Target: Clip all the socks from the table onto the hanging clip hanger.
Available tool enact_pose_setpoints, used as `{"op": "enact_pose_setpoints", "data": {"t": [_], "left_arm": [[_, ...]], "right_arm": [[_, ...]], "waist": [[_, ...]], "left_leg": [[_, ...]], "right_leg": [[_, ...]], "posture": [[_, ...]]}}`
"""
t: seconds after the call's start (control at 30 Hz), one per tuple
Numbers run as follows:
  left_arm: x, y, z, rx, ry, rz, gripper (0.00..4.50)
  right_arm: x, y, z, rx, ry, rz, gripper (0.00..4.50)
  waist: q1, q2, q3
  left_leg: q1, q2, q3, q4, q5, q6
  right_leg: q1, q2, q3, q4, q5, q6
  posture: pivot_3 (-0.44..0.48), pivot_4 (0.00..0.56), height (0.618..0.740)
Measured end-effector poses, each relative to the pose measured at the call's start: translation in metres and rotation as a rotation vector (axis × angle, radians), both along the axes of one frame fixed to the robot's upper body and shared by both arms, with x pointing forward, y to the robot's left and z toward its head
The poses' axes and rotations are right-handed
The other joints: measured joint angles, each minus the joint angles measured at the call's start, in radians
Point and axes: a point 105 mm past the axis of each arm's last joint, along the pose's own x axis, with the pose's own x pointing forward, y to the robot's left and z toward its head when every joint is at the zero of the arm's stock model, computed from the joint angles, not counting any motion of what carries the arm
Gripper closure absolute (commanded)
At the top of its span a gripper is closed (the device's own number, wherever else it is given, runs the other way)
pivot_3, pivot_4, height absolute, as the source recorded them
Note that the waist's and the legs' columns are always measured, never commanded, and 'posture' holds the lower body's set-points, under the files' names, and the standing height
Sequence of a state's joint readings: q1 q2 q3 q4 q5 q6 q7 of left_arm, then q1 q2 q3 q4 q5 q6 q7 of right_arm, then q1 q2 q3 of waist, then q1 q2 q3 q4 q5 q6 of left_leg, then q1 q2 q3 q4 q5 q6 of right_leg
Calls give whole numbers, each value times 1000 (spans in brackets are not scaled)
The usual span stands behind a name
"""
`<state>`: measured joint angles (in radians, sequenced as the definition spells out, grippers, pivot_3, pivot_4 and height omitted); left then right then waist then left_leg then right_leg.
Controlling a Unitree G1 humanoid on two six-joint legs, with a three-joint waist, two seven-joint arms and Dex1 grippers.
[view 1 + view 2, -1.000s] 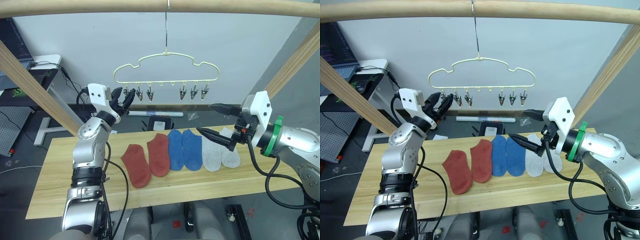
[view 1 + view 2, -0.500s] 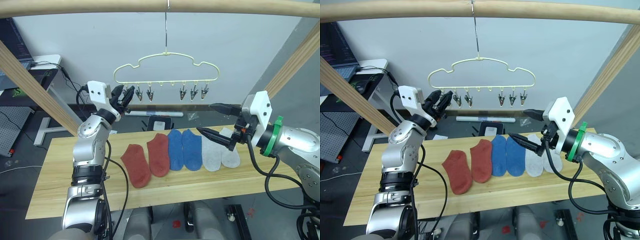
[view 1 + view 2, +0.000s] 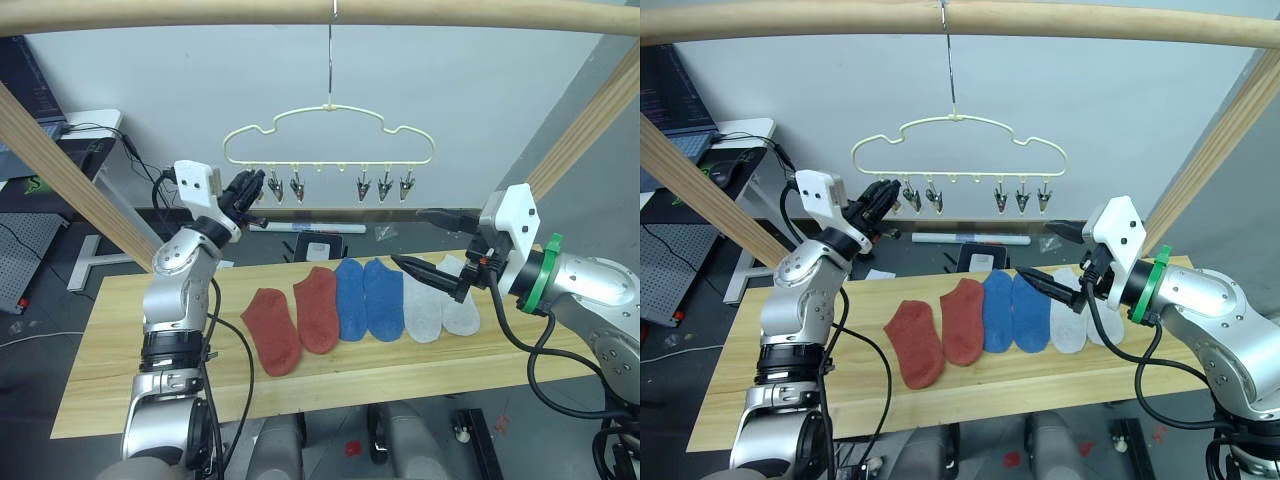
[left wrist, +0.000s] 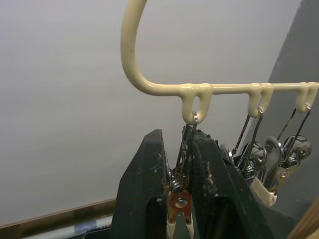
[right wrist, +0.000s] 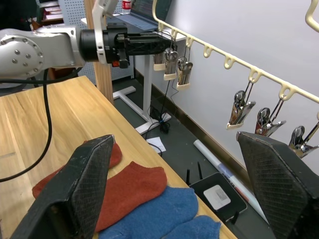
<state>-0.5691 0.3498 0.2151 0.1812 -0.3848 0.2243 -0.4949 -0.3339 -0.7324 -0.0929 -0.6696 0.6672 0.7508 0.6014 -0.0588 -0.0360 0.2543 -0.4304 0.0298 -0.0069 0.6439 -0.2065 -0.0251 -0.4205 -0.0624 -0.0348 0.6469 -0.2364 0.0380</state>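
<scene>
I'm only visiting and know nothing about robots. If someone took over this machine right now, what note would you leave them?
Left gripper: shut on the end clip of the clip hanger.
Right gripper: open, empty, held above the light grey socks.
Socks: all six lie in a row on the table, two rust-red, two blue, two grey.
Done: no sock is clipped.
Left: pick up each sock and clip it on, six in all. Six clips hang in two groups of three.

Left hand (image 4: 180, 186) pinched on the end silver clip (image 4: 182, 172) under the clip hanger (image 4: 149, 84)
</scene>
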Motion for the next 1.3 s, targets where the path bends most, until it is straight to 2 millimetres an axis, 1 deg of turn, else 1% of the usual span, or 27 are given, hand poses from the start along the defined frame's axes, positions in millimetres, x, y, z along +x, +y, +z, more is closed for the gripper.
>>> {"op": "enact_pose_setpoints", "data": {"t": [0.27,0.43,0.63,0.8,0.9,0.97,1.07,1.2,1.3], "left_arm": [[-12,5,5,19,37,-45,4234],[-15,6,4,15,63,-68,4248],[-17,5,6,-8,91,-92,4250],[-23,1,11,-9,110,-143,4250],[-24,0,11,-9,118,-148,4251],[-25,-2,15,-2,105,-151,4251],[-28,-4,17,5,101,-153,4254],[-31,-6,20,16,90,-153,4254],[-35,-8,21,23,87,-159,4254]], "right_arm": [[7,-6,-16,-66,12,-87,349],[11,-9,-21,-85,13,-134,349],[18,-21,-35,-127,58,-245,349],[25,-37,-54,-143,127,-376,349],[38,-52,-66,-122,156,-506,349],[48,-67,-78,-122,177,-618,349],[59,-81,-94,-102,201,-728,349],[67,-88,-113,-79,230,-789,349],[76,-100,-131,-79,230,-859,349]], "waist": [[-1,1,1],[-1,1,4],[0,1,12],[-1,2,30],[-1,2,38],[-1,3,50],[0,4,57],[0,7,71],[0,7,77]], "left_leg": [[0,0,-1,0,0,0],[0,0,-1,0,0,0],[0,0,-1,0,0,0],[0,1,-1,0,0,0],[0,1,-1,0,0,0],[-1,1,0,0,0,0],[-1,1,0,-1,0,0],[-2,1,0,-1,0,0],[-2,1,1,-1,0,0]], "right_leg": [[0,0,0,0,0,0],[0,0,0,0,0,0],[0,0,0,0,0,0],[-1,0,1,0,0,0],[-1,1,1,0,0,0],[-2,0,2,0,0,0],[-3,1,2,0,0,0],[-3,1,2,0,0,0],[-4,1,2,0,0,0]], "posture": [[-208,276,740],[-208,285,740],[-208,305,740],[-203,333,740],[-199,347,740],[-189,356,740],[-178,364,740],[-151,374,740],[-138,382,740]]}}
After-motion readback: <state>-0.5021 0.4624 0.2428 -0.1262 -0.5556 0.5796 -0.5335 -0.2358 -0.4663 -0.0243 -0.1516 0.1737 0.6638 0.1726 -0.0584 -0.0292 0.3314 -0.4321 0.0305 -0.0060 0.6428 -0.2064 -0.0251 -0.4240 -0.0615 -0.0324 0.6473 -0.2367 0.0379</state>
